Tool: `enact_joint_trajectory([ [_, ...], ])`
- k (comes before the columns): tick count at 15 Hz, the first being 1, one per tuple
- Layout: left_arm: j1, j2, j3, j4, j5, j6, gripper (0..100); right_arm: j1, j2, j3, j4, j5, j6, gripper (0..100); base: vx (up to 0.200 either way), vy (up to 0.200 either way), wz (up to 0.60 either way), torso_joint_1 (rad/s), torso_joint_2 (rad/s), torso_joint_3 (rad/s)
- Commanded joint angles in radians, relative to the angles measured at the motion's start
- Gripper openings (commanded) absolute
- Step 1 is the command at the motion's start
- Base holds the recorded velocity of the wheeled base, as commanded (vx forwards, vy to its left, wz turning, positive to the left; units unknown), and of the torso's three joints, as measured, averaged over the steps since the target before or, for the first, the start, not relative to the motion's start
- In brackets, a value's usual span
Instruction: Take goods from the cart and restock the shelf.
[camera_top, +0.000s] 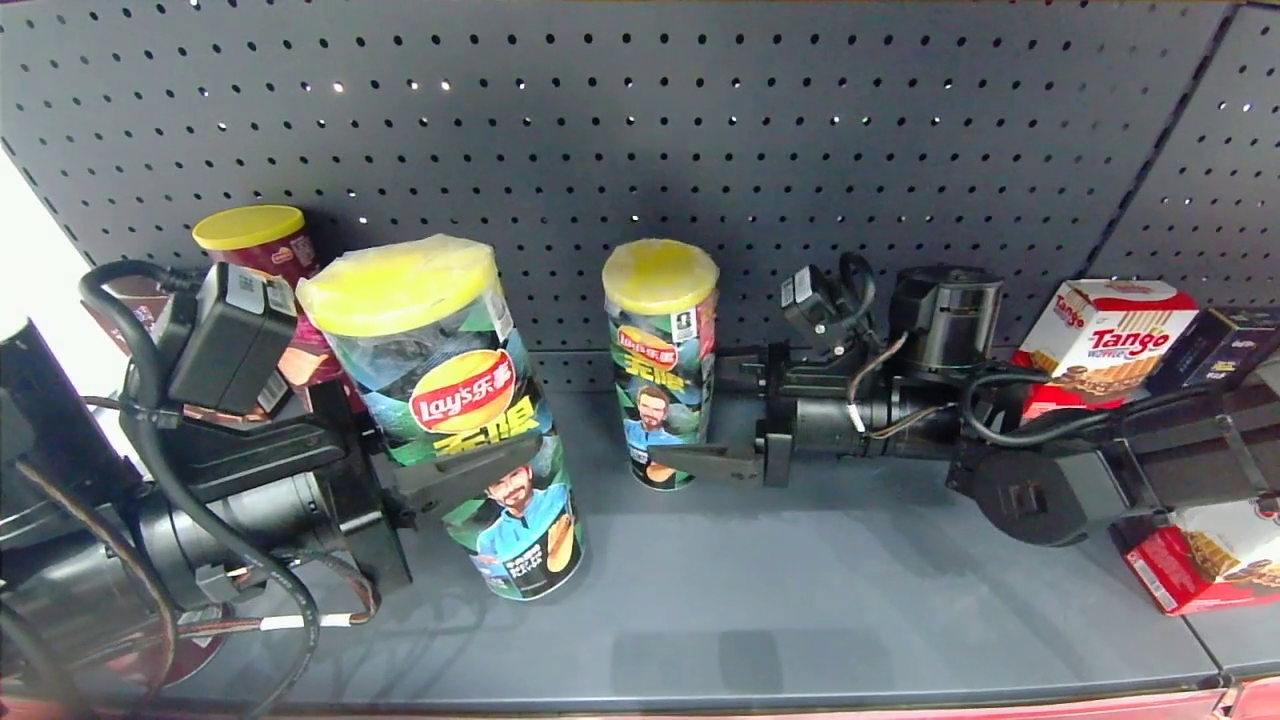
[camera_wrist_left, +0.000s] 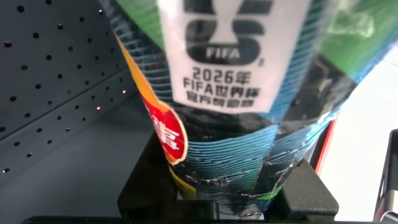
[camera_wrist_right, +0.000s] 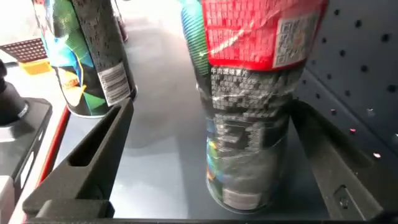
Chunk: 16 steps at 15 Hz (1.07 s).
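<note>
Two tall chip cans with yellow lids are on the grey shelf (camera_top: 800, 580). My left gripper (camera_top: 450, 440) is shut on the nearer, larger-looking can (camera_top: 440, 380), which leans with its top tilted left and its base at the shelf surface. In the left wrist view that can (camera_wrist_left: 236, 93) is pinched between the gripper's fingers (camera_wrist_left: 149, 186). The second can (camera_top: 662, 350) stands upright near the pegboard. My right gripper (camera_top: 690, 410) is open around it, one finger on each side with gaps; the right wrist view shows this can (camera_wrist_right: 249, 124) between the spread fingers (camera_wrist_right: 87, 162).
A maroon can with a yellow lid (camera_top: 262, 240) stands at the back left. Wafer boxes (camera_top: 1110, 335) sit at the right, another (camera_top: 1210, 560) near the front. The pegboard wall (camera_top: 700, 130) closes the back. Open shelf lies in front of the cans.
</note>
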Motion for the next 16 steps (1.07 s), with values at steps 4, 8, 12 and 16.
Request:
enact_joint_trajectory([
  [4,0.001,-0.007,0.008,0.0,0.0,0.001,0,-0.009,0.091,-0.099,0.003,-0.006,-0.001,100,0.0,0.0,0.0,0.0,0.0,0.0],
  [8,0.001,-0.019,0.012,0.002,0.001,-0.001,0,0.032,0.136,-0.133,0.008,-0.087,0.001,100,0.0,0.0,0.0,0.0,0.0,0.0],
  [12,0.001,-0.025,0.012,0.002,0.001,-0.001,0,0.038,0.146,-0.133,-0.001,-0.095,0.001,0,0.0,0.0,0.0,0.0,0.0,0.0],
  [16,0.001,-0.042,0.033,0.0,0.001,-0.001,0,0.038,0.106,-0.116,0.008,-0.114,0.001,0,0.0,0.0,0.0,0.0,0.0,0.0],
])
